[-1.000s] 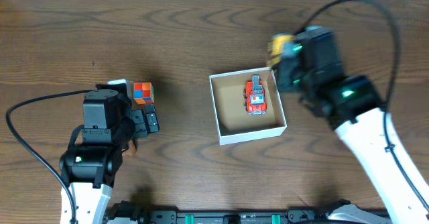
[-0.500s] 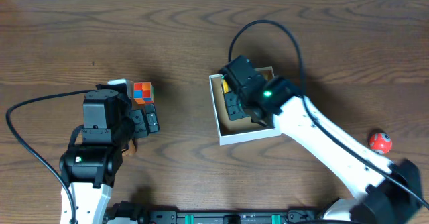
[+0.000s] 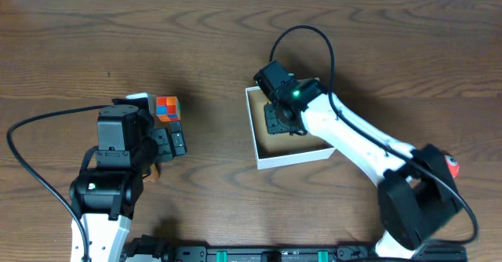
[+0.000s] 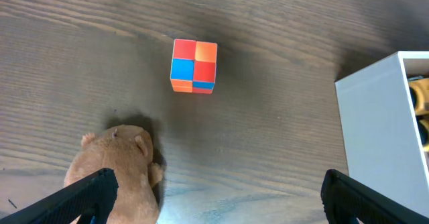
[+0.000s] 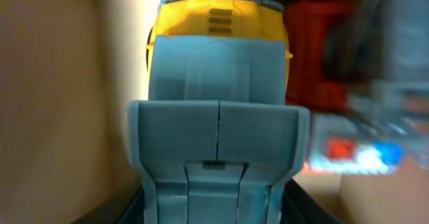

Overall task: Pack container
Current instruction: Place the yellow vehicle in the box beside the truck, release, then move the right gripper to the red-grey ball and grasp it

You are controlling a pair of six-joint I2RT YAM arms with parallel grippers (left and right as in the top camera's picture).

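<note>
Wood table, dark brown grain, carries everything. We see the right arm reaching from the lower right across to the container, and the left arm at the lower left, well apart from it. That container sits a bit right of table centre: square, shallow, thin white walls, tan bottom, slightly rotated. Down inside it, toward its left side, is the right hand. Its wrist view is filled by a toy truck with a yellow cab and grey-blue body. The dark fingers show only as slivers against either side of the truck's base, so we read this hand as clamped on the truck. It is within the container walls; we can't tell whether it touches the bottom. Beside it in that view is a red toy, blurred, also inside the container. Over on the other side the left hand has its fingers wide apart, gripping nothing, well above the table. A brown plush toy lies just beside one finger. Ahead of it the colour cube, with red, orange and blue squares, stands apart from the plush and well left of the container. Smallest, a red ball peeks out from behind the right arm.
</note>
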